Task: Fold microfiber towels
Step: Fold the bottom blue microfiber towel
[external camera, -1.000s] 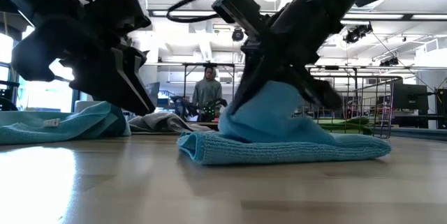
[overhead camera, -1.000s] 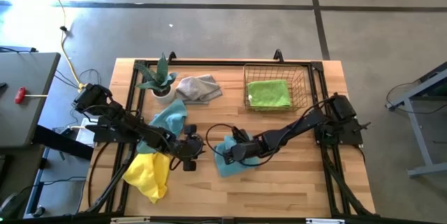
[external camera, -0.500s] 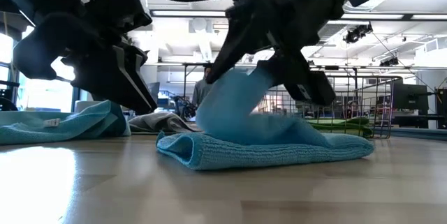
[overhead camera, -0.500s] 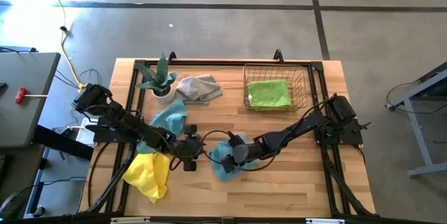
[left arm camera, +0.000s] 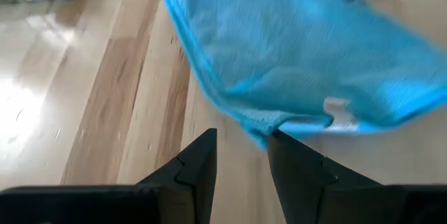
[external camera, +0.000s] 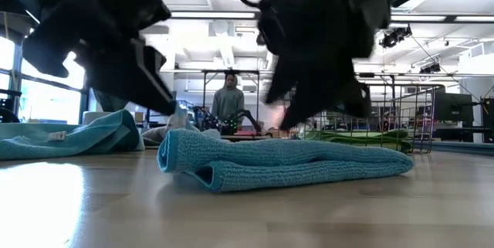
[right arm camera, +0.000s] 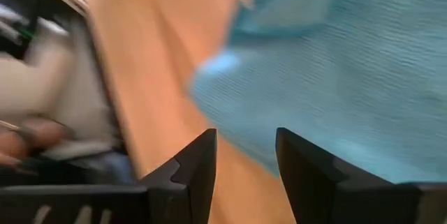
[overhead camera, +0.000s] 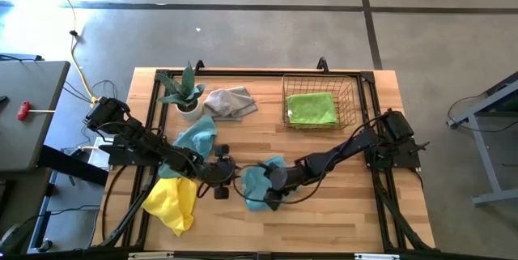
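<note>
1. My right arm reaches in from its base at the table's right edge, stretched low across the wood toward the middle, wrist turned down.
2. My right claw hangs just over the near edge of a light blue towel; its fingers stand apart with nothing between them, and the cloth lies loose beneath them.
3. That towel lies doubled over on the table, its rolled fold showing in the low view, flat and free of both claws.
4. My left arm comes in from the table's left side, bent at the elbow, its claw just to the left of my right one, near the blue towel's edge.
5. My left claw's fingers are parted a little and grip nothing; the towel's corner lies just ahead of the tips.
6. Behind my left claw a second light blue towel lies rumpled, and a yellow towel lies on its near side, under the arm.
7. Far beyond my right claw, a lime green towel sits folded inside the wire basket.
8. A grey towel lies crumpled beside a potted plant, well beyond my left claw.
</note>
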Tool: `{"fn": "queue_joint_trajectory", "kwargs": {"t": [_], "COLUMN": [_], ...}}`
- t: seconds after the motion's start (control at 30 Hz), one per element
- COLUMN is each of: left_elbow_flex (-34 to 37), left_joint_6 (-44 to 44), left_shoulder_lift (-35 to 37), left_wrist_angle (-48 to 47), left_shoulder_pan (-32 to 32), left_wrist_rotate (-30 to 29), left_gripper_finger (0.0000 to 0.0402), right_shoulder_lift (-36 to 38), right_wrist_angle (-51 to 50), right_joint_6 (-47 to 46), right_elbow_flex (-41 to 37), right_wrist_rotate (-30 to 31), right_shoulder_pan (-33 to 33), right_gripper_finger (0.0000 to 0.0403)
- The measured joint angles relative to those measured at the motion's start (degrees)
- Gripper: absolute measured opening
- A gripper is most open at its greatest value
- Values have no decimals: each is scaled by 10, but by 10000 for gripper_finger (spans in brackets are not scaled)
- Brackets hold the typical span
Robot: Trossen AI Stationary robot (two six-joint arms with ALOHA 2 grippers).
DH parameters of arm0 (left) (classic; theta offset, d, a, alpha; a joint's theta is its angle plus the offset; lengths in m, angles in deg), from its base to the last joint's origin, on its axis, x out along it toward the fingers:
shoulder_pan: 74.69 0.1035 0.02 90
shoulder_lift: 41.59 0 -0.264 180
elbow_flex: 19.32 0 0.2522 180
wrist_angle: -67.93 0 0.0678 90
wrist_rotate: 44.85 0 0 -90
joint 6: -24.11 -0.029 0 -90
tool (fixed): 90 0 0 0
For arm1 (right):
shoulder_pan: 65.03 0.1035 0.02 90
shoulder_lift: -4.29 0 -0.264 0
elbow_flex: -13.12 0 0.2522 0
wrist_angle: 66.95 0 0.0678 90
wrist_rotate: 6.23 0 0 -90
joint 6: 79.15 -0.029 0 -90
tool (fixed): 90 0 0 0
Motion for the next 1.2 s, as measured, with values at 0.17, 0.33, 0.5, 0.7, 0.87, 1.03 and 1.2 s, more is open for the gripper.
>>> {"fn": "queue_joint_trajectory", "kwargs": {"t": [0.17,0.33,0.5,0.7,0.87,1.03,1.2], "left_elbow_flex": [-1,-11,-12,-18,-60,-105,-131], "left_joint_6": [-32,-79,-103,-55,-44,-56,-55], "left_shoulder_lift": [0,0,-25,-104,-167,-199,-188], "left_wrist_angle": [57,142,213,277,278,230,66], "left_shoulder_pan": [-8,-19,-1,38,54,61,61], "left_wrist_rotate": [1,2,14,67,109,143,126], "left_gripper_finger": [117,117,117,117,117,117,117], "right_shoulder_lift": [0,0,0,0,0,0,0], "right_wrist_angle": [-129,-217,-245,-242,-240,-237,-238], "right_joint_6": [86,84,93,116,116,116,116], "right_elbow_flex": [0,0,0,0,0,0,0], "right_wrist_rotate": [85,147,162,210,221,233,234], "right_shoulder_pan": [14,30,44,57,58,58,58], "right_gripper_finger": [129,124,124,123,123,123,123]}}
